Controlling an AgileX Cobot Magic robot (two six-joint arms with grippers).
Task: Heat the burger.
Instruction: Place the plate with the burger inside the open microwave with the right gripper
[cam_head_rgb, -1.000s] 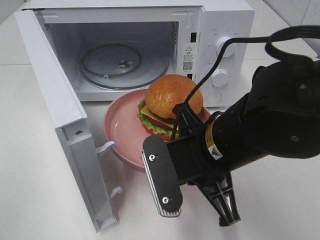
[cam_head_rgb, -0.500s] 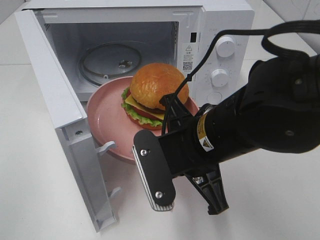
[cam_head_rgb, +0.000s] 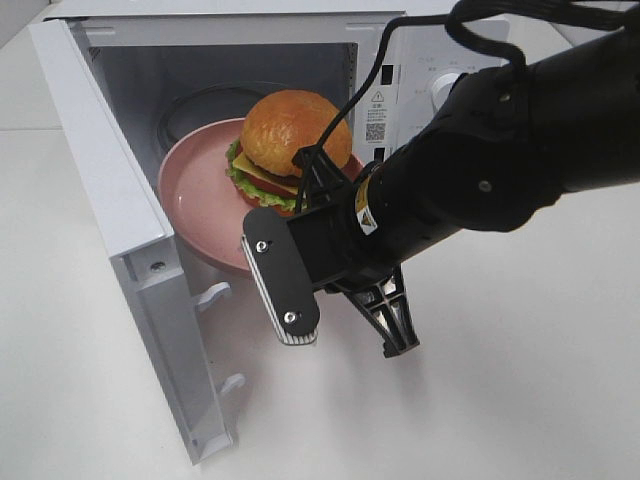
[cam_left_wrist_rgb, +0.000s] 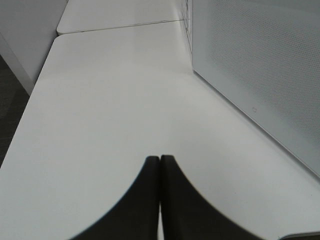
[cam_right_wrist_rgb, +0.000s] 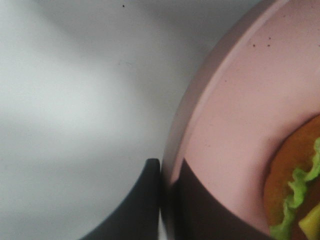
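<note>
Since 1 second ago, the pink plate (cam_head_rgb: 195, 200) with the burger (cam_head_rgb: 293, 140) on it is being carried over the table (cam_head_rgb: 520, 380) in front of the microwave (cam_head_rgb: 200, 28) into its doorway. The burger is being held upright on the plate, level with the oven's opening, and the plate's far edge is being passed over the sill. The plate is being gripped by the right gripper (cam_right_wrist_rgb: 169, 175), whose 2 fingers are being pressed together on the rim, 1 above and 1 below. The glass turntable (cam_head_rgb: 178, 108) inside the microwave is being largely covered by the plate, with only a dark arc showing. The door (cam_head_rgb: 110, 190) is being kept swung wide at the oven's hinge side, its 2 latch hooks (cam_head_rgb: 212, 294) pointing toward the plate's near edge. Much of the microwave's control panel is being hidden by the right arm and its cable; 1 knob (cam_head_rgb: 445, 85) is partly showing. The left gripper (cam_left_wrist_rgb: 160, 165) is being held over the table on the outer side of the open door (cam_left_wrist_rgb: 260, 75), fingers closed against each other on nothing.
</note>
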